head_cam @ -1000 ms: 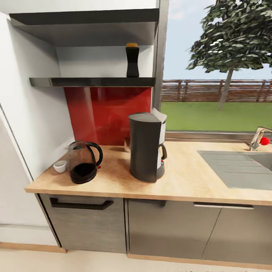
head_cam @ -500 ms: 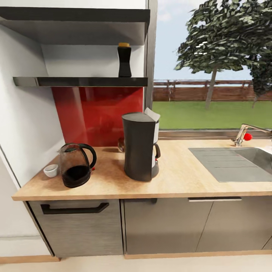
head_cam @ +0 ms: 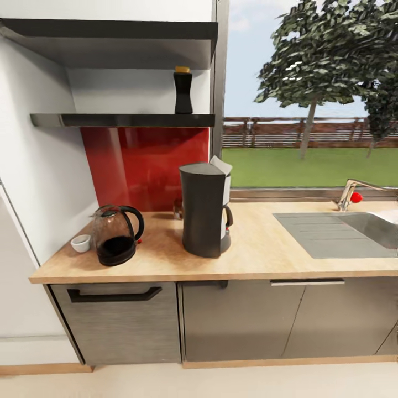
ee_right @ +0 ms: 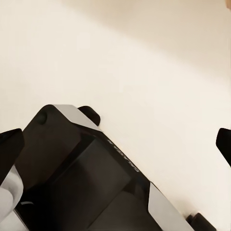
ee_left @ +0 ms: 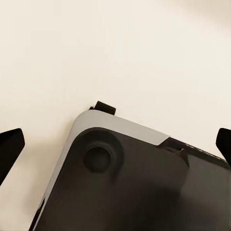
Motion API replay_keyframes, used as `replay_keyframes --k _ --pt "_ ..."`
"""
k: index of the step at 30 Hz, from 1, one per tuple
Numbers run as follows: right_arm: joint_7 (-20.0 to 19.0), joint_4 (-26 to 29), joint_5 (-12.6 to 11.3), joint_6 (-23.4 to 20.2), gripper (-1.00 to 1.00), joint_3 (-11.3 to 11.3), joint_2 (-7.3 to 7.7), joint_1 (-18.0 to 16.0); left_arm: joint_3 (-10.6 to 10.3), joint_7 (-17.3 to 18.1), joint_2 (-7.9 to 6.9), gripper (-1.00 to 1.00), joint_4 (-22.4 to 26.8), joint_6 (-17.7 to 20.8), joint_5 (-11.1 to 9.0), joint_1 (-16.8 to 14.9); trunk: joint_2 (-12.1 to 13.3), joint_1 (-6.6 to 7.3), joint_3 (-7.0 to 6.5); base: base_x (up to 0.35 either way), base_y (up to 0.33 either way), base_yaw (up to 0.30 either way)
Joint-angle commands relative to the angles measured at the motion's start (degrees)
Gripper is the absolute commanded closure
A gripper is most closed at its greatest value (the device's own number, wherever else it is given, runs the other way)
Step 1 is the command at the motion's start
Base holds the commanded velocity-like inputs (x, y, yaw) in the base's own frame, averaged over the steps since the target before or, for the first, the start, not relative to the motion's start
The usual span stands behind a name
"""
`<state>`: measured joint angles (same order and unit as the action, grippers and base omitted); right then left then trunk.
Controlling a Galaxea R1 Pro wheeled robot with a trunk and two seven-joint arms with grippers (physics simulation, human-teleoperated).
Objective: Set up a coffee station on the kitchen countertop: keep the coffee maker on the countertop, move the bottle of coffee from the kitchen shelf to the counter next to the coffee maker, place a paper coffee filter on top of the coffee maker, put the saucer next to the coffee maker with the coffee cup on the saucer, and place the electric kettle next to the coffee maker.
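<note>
One bottle of coffee (head_cam: 183,90) on the kitchen shelf (head_cam: 121,119), label unreadable.

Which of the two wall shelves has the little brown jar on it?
The lower one, the thin glossy black shelf; the bottle of coffee stands near its right end. The thicker grey shelf sits above.

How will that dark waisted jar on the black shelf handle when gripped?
The dark brown waisted jar with a yellow lid is tall and narrow, so it probably tips easily if nudged. Its glossy sides may be slippery; the narrow waist likely gives the surest hold.
</note>
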<state>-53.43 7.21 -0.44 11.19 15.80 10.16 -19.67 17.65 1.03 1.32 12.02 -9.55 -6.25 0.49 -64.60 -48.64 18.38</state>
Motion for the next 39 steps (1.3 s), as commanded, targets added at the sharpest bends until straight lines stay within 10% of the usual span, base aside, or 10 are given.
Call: replay_keyframes --k 1,11,39 --pt "0.0 0.0 -0.1 0.4 -1.0 0.3 0.03 0.0 -0.1 0.1 0.02 -1.0 0.1 0.0 -0.6 0.0 0.0 0.01 0.06 -0.204 0.0 0.0" --pt "0.0 0.0 -0.1 0.4 -1.0 0.3 0.03 -0.1 -0.1 0.0 0.08 -1.0 0.1 0.0 -0.6 0.0 0.0 0.01 0.06 -0.064 0.0 0.0" --pt "0.0 0.0 -0.1 0.4 -1.0 0.3 0.03 -0.1 -0.2 0.0 0.17 -1.0 0.1 0.0 -0.6 0.0 11.2 6.16 -4.97 -0.001 0.0 0.0"
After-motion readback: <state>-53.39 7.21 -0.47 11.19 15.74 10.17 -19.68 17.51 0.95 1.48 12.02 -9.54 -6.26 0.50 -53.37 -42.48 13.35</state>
